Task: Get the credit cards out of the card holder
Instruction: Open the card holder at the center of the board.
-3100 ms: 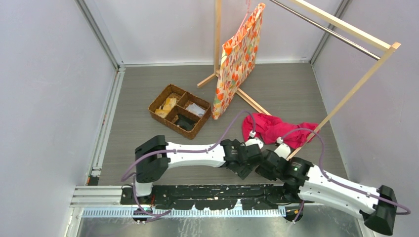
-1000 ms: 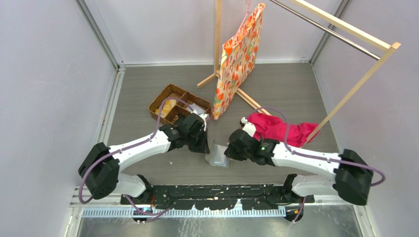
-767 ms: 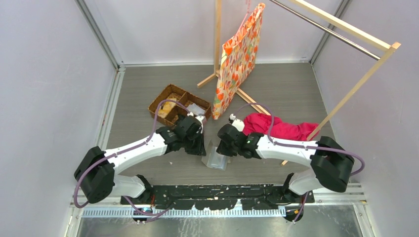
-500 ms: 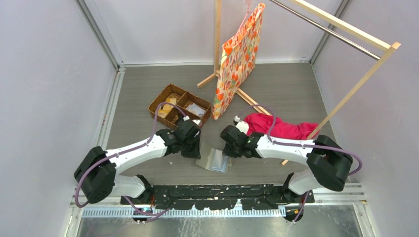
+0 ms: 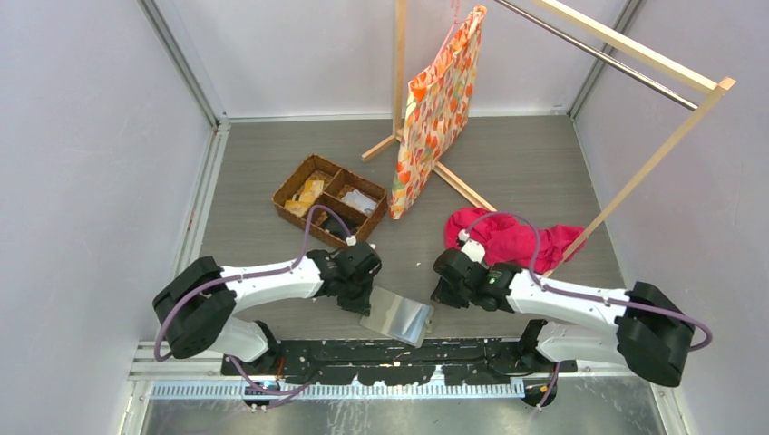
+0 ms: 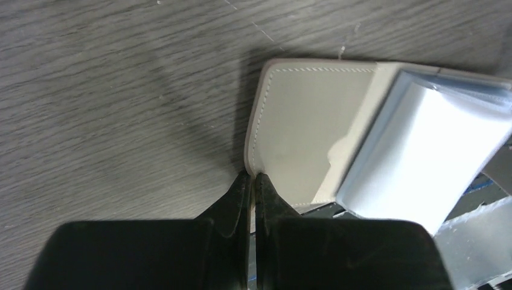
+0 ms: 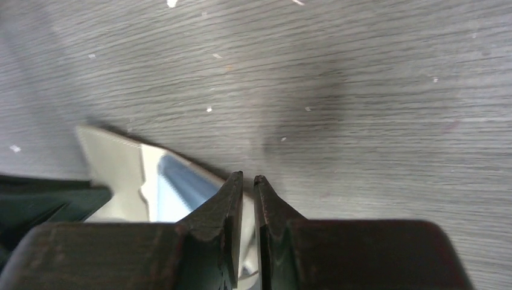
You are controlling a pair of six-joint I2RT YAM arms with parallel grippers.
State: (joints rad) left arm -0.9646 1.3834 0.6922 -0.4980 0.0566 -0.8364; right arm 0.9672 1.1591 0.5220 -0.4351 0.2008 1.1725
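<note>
Card holder (image 6: 302, 127) lies open at the near edge of the desk (image 6: 121, 90), between the two arms, one corner seemingly hanging past the edge. Left tool (image 6: 250, 176) is pressed together, clamped on the corner of the holder's pale flap, so that side is anchored. Right tool (image 7: 249, 178) sits just beside the holder's right side, fingers nearly together with a slim gap; nothing is pinched in there. The credit cards aren't distinguishable on their own (just pale sheets inside the clear sleeves (image 6: 416, 157)), so I'd judge none are out yet. To do this step well: the left pinch should keep the flap flat and taut while the right goes for a card's exposed edge at the sleeve mouth, not the plastic. Pull along the sleeve's opening direction, low and straight. Risk: grabbing sleeve and card together drags the whole holder, or tips it off the edge.
</note>
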